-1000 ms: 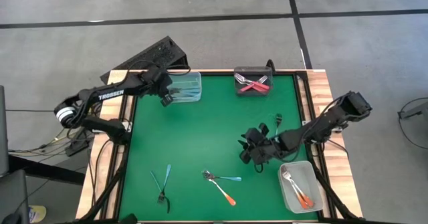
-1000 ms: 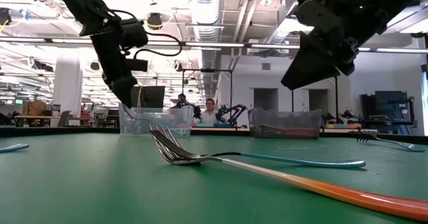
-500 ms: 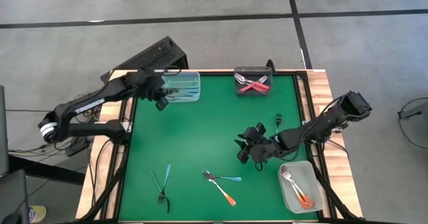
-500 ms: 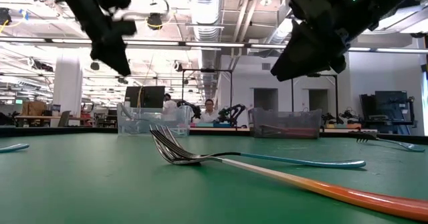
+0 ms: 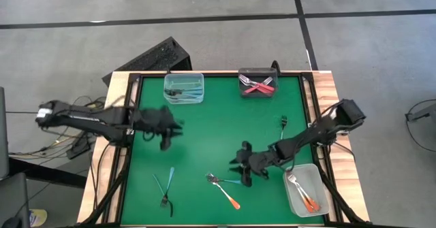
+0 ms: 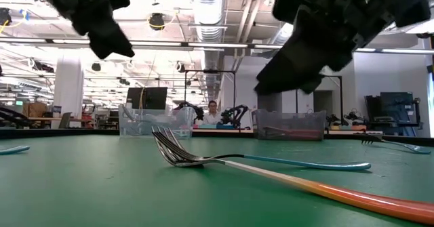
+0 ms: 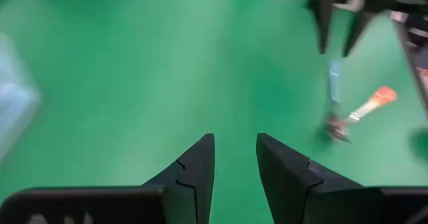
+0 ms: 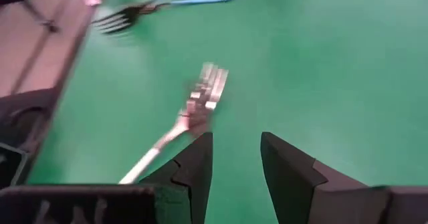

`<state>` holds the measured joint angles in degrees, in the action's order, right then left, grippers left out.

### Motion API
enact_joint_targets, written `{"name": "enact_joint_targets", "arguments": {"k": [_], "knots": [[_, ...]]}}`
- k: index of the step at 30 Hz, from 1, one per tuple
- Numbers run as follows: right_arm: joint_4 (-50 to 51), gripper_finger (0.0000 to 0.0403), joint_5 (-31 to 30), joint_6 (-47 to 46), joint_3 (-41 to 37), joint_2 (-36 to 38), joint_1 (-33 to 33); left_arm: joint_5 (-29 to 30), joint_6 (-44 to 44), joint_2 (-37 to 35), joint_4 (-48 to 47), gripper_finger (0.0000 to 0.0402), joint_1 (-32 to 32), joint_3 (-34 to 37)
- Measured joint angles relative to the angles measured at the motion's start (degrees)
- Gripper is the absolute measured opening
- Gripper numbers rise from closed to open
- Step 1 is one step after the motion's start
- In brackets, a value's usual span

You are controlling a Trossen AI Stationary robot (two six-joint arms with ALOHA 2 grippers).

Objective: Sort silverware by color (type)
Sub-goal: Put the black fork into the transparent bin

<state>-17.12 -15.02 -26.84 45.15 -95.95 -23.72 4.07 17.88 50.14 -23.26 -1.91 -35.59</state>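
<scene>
Overhead, the green table [image 5: 204, 129] carries the left gripper [image 5: 165, 124] above its left-middle part, smeared by motion, so its fingers cannot be read from here. The right gripper [image 5: 242, 167] hangs low over the near-right part, just beside a crossed pair of forks: a blue-handled fork [image 5: 231, 182] and an orange-handled fork [image 5: 225, 193]. Two more blue forks [image 5: 165, 186] lie crossed near the front left, and a single dark fork [image 5: 283, 124] lies toward the right edge, its handle colour too small to tell. The clear tub [image 5: 184, 87] at the back left holds blue forks, the dark tub [image 5: 258, 82] at the back holds red ones, and the clear tub at front right [image 5: 304, 190] holds an orange fork and perhaps another, hard to separate.

From table height, the crossed pair fills the foreground, tines raised and pointing left. Both arms are cut off by the top edge, and only dark blurred masses show. People sit far behind, small and indistinct.

In the left wrist view, the left gripper's fingers [image 7: 198, 167] stand slightly apart with bare green between them, holding nothing. Farther off the crossed pair is blurred, and the other arm's fingers are cut by the edge.

In the right wrist view, the right gripper's fingers [image 8: 286, 164] are also parted and empty. Ahead lies the crossed pair, its tines blurred, with the other two blue forks beyond, partly cropped.
</scene>
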Motion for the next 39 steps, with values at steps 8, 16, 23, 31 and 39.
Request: {"name": "enact_joint_targets", "arguments": {"k": [8,16,23,31,39], "knots": [[-1.70,0.0152,1.67,3.65,6.87,-10.60,-3.20,13.45,7.75,7.62,10.44,0.0098,-17.01,2.97],[10.65,0.0152,0.05,2.98,17.23,-18.77,-3.87,16.80,14.47,12.46,12.73,0.0097,-23.34,2.95],[21.40,0.0122,-5.79,0.20,23.17,-21.46,-4.05,21.25,15.79,15.98,14.10,0.0097,-25.47,3.01],[26.08,0.0019,-9.04,0.96,23.13,-19.54,-3.94,22.27,14.74,19.47,17.09,0.0097,-25.47,3.02],[38.97,0.0015,-14.86,-7.17,23.10,-10.12,-4.08,23.16,9.54,23.56,23.83,0.0097,-25.47,2.95]]}}
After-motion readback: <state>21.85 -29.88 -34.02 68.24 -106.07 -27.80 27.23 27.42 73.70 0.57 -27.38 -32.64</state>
